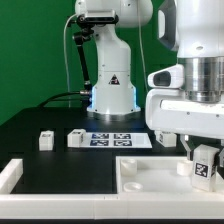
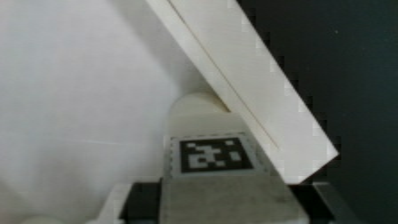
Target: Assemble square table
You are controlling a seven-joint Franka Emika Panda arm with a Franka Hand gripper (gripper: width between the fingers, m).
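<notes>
The gripper (image 1: 205, 152) is clamped on 1 leg (image 1: 206, 168), held upright at the right of the panel (image 1: 150, 175), which lies near; best keep the leg vertical, line it over a panel corner, then lower slowly and twist.

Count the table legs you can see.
4: one leg in the gripper over the square panel, two loose legs at the exterior view's left of the marker board, one just right of it.

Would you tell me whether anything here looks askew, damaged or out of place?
Nothing stands out. The gripper holds a tagged leg upright by the square panel; three loose legs sit on the table beside the marker board.
</notes>
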